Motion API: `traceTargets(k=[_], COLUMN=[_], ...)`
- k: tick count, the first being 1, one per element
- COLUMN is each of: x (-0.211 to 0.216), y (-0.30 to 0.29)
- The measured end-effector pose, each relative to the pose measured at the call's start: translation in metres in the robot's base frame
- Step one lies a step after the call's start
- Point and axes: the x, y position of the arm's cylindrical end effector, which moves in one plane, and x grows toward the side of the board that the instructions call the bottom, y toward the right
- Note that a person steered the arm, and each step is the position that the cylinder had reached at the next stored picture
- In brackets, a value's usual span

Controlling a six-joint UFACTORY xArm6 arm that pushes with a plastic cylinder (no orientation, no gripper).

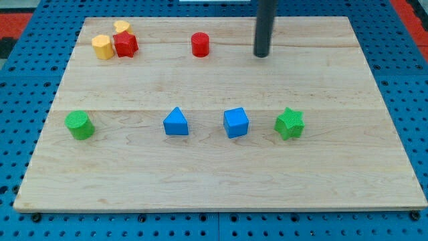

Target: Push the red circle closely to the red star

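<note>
Red circle (200, 45) near desk's top edge, left of my tip (261, 55), apart. Tip bare, touching no block. Red star (125, 45) farther left, toward top-left corner; bare wood between them.

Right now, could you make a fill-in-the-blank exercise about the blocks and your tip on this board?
1. My tip is to the view's ____ of the red circle.
2. The red star touches a ____ block on its left side.
3. The blue cube lies between the blue triangle and the ____ star.
4. The green circle is the bottom row's ____ block.

Missing words: right; yellow; green; leftmost
</note>
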Motion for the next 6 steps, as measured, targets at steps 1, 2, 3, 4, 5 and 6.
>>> traceTargets(k=[1,2,3,4,5,6], x=[-0.033,-0.041,-0.038,-0.023,-0.024,-0.029], y=[-0.036,-0.121,-0.118,-0.094,-0.098,-0.188])
